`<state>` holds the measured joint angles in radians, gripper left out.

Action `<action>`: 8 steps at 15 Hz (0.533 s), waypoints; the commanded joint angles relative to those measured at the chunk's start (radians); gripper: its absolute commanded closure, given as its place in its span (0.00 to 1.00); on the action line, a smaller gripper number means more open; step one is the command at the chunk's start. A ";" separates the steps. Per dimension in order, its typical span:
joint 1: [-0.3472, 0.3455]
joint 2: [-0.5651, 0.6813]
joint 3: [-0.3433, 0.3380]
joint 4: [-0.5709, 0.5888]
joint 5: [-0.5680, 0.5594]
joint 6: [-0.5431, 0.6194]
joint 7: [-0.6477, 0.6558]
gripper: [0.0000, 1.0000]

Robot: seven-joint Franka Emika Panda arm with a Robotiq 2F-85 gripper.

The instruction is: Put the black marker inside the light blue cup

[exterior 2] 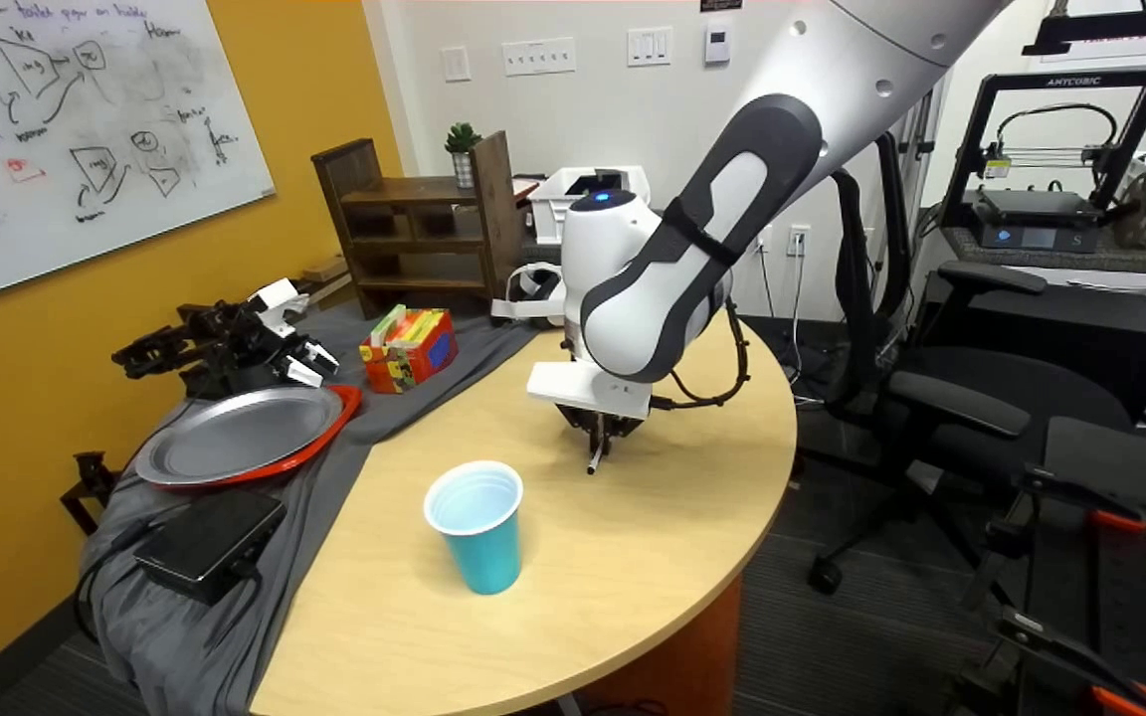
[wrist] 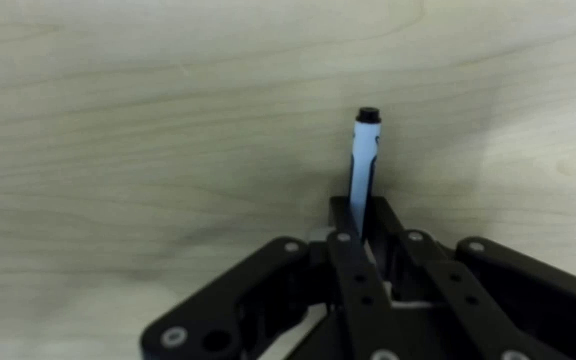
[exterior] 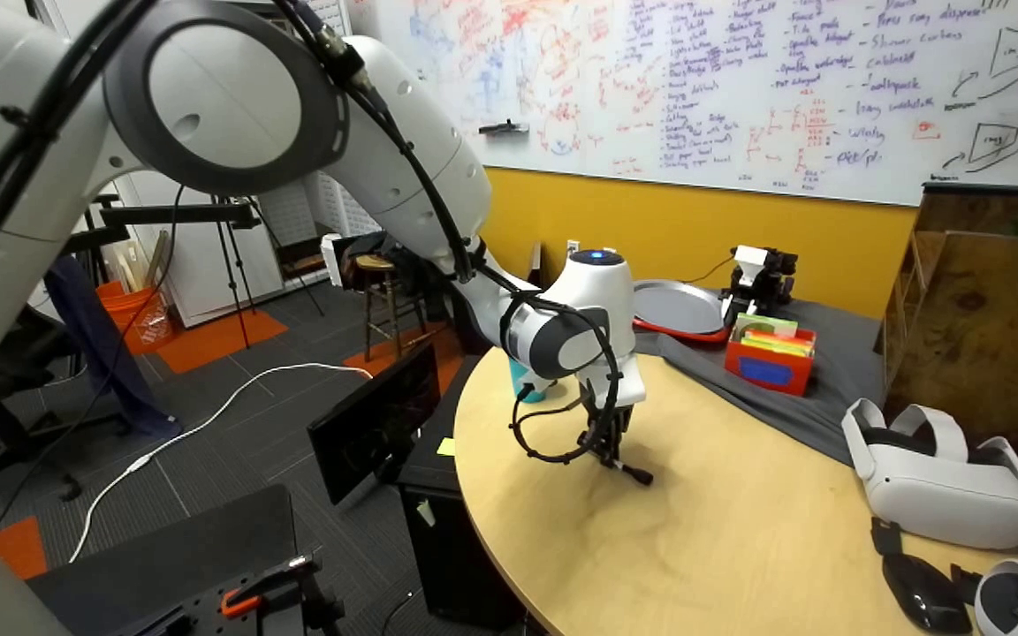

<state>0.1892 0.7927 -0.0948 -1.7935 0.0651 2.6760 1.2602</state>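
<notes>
Right, my fingers point(wrist: 340, 216) clamp the black marker point(wrist: 365, 145), low at the table point(exterior 2: 633, 557), pale end aimed roughly toward the light blue cup point(exterior 2: 486, 555), upright and well clear of me.

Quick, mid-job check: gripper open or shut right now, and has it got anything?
Gripper: jaws closed, holding the marker, whose black-tipped end sticks out past them in the wrist view.
</notes>
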 commanded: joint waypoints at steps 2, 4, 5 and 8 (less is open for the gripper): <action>-0.002 0.010 0.001 0.030 0.017 -0.034 -0.026 0.97; 0.030 -0.004 -0.030 0.010 -0.002 -0.013 0.005 0.97; 0.049 -0.015 -0.048 -0.004 -0.013 0.001 0.019 0.97; 0.096 -0.033 -0.090 -0.025 -0.042 0.024 0.038 0.97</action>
<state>0.2295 0.7936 -0.1355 -1.7901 0.0521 2.6826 1.2629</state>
